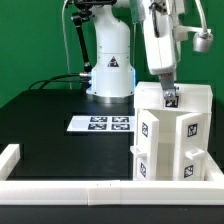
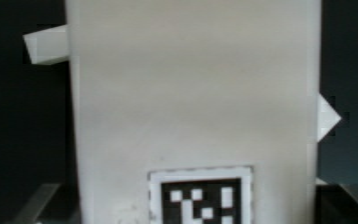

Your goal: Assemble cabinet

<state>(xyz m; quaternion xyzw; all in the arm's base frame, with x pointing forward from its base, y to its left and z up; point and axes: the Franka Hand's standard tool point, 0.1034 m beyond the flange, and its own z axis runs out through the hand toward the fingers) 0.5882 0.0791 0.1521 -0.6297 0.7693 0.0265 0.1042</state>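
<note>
The cabinet (image 1: 172,135) is a large white boxy body with black-and-white tags, standing at the exterior view's right, near the front rail. My gripper (image 1: 170,92) comes straight down onto its top. In the wrist view a long white cabinet panel (image 2: 190,95) with one tag near its end fills the space between my fingers. The dark fingers (image 2: 44,203) sit against its two long edges, so my gripper (image 2: 186,205) is shut on the panel. Small white parts of the cabinet body (image 2: 48,45) show behind it.
The marker board (image 1: 101,123) lies flat on the black table, at the exterior view's middle. A long low white border rail (image 1: 70,186) runs along the front edge and turns up at the left (image 1: 9,158). The robot's white base (image 1: 109,65) stands behind.
</note>
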